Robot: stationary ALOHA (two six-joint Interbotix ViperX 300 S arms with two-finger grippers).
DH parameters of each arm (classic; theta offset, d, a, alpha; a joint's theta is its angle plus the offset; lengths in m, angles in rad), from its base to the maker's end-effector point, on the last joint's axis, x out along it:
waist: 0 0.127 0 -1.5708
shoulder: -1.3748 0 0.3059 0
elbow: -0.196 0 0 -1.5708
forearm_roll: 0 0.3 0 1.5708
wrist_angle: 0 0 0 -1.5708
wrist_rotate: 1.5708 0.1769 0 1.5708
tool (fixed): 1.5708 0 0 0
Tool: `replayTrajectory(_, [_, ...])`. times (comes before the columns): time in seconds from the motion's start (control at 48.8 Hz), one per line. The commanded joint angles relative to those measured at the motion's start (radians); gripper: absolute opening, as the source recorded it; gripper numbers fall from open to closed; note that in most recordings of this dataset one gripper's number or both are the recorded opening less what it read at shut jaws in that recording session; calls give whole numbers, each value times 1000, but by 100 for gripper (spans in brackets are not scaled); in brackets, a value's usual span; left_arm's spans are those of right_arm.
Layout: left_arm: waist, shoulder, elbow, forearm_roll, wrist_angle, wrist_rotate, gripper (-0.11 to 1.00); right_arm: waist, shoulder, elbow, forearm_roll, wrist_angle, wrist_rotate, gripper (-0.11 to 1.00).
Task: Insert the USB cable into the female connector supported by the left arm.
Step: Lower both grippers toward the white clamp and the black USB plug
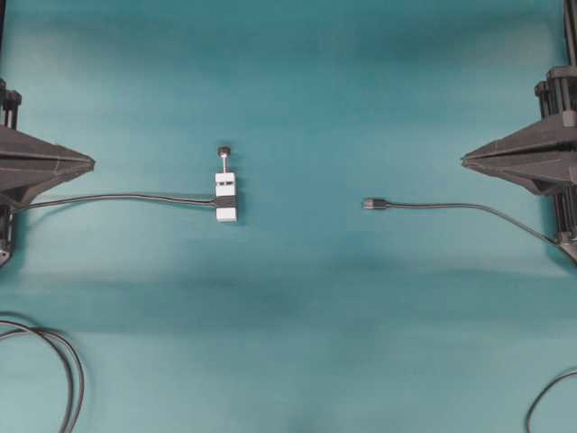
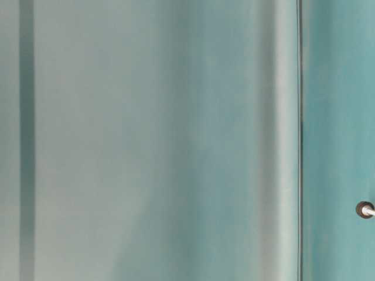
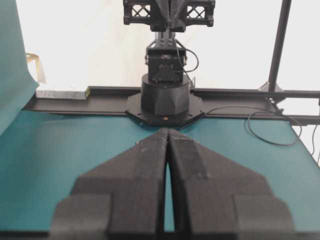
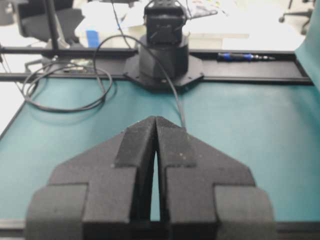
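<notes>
- Closest to each wrist camera are that arm's own fingers, pressed together to a point; both hands are closed and hold nothing.
- Seen from overhead, the left hand (image 1: 90, 163) sits at the left edge of the teal surface (image 1: 297, 343) and the right hand (image 1: 465, 161) at the right edge, tips facing each other.
- Between them, the female connector (image 1: 226, 196) lies left of centre, nearer the left hand, its long axis running up and down the view, pin and knob at the top, its thin cable trailing left.
- Right of centre lies the USB cable (image 1: 469, 208), its plug (image 1: 374, 204) pointing left toward the connector, well apart from it and nearer the right hand.
- Each piece lies slightly below the line between the fingertips.
- No brand, label or writing is readable.
</notes>
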Motion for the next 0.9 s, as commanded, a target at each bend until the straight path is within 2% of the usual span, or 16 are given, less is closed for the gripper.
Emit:
replayTrajectory(0.0, [-2,5,-12,2,15,8,1,6,5,-8,-2,-8,6,0])
replayTrajectory(0.062, [-3,12,-18,0,54,12,5,6,5,-15,-2,-3,20,0])
replayTrajectory(0.205, [-5,44,-55,2,184,31,0,6,14,-40,-2,94,67,0])
replayTrajectory(0.308, [-5,91,-91,0,273,69,0,6,54,-63,-3,198,77,0])
replayTrajectory(0.39, [-3,137,-112,2,316,107,0,6,109,-84,-3,230,77,0])
replayTrajectory(0.472, [-3,184,-121,0,321,129,0,-2,163,-95,-3,225,75,0])
replayTrajectory(0.759, [0,348,-95,-17,299,117,0,-40,359,-87,-8,219,87,0])
replayTrajectory(0.882, [0,417,-64,-17,252,117,7,-44,466,-74,-8,163,92,0])
